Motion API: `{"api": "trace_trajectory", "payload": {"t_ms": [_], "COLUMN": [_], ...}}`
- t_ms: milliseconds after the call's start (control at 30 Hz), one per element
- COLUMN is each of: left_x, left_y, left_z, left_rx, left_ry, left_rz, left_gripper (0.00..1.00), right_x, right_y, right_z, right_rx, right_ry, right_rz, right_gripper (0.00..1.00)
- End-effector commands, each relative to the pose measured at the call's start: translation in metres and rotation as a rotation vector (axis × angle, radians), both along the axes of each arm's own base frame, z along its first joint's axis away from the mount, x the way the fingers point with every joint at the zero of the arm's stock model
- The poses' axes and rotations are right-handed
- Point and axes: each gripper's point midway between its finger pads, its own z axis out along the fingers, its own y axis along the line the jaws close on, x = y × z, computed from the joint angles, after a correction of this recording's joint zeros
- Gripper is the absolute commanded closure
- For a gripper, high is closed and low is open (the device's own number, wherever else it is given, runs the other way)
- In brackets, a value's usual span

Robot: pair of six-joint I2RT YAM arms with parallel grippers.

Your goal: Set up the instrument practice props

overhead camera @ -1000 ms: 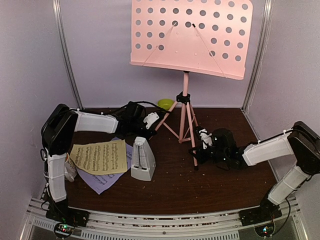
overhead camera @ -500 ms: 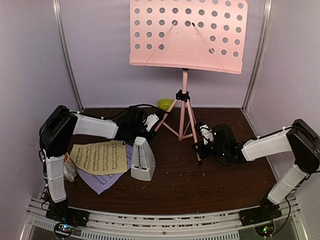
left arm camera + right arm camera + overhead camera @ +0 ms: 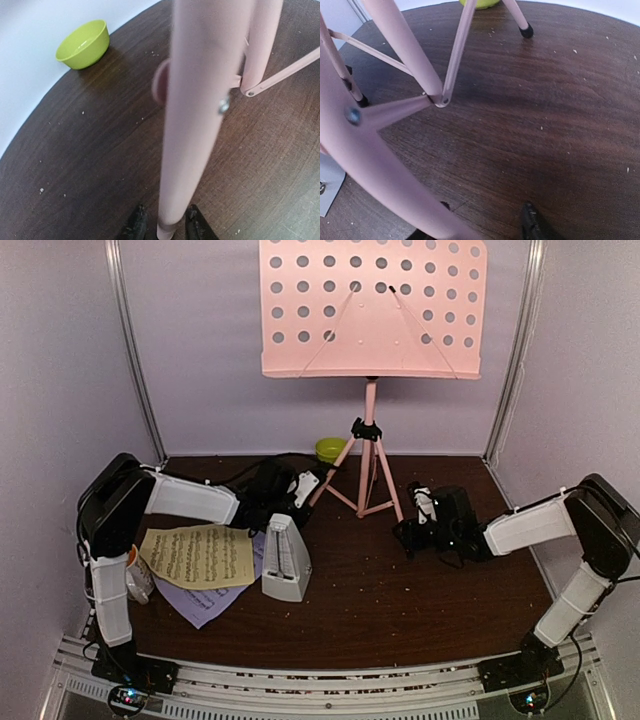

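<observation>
Pink music stand standing upright toward the back of the table, its desk high above the tripod.
Left gripper has one leg loosely between its opening fingertips; right gripper is straddling another leg, fingers spread wider than the tube.

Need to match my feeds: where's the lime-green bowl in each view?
Top external: lime-green bowl at the table's back edge, just left of the pink music stand and its tripod legs.
Left wrist: upper left, left of the big near leg.
Right wrist: only a sliver at the top edge, between two legs.
Shared landmark: the stand's pink legs, in all three views.
</observation>
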Motion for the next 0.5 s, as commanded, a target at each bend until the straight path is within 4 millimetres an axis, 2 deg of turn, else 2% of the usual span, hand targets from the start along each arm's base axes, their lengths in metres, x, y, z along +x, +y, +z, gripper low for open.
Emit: {"api": "trace_trajectory", "payload": {"t_ms": [0,67,267,367,467], "left_x": [0.003,0.002,-0.002,-0.003,-0.003], "left_y": [0.0,-0.003,0.0,0.01,0.028], "left_z": [0.032,0.038,0.063,0.079,0.093], "left_rx": [-0.032,-0.051,-0.076,-0.068,-0.036], "left_ry": [0.003,0.007,-0.003,-0.028,-0.035], "left_rz": [0.028,0.023,0.023,0.054,0.112], "left_gripper": [0.69,0.6,0.41,0.25,0.21], "right_x": [-0.01,-0.011,-0.012,-0.015,-0.019], "right_y": [-0.018,-0.015,-0.019,-0.022,-0.025], "right_z": [-0.013,-0.003,0.03,0.048,0.07], "right_rx": [-0.013,-0.003,0.012,0.028,0.047], "right_ry": [0.058,0.035,-0.025,-0.06,-0.103], "right_rz": [-0.061,-0.05,-0.059,-0.067,-0.067], "right_gripper": [0.46,0.42,0.28,0.19,0.14]}}
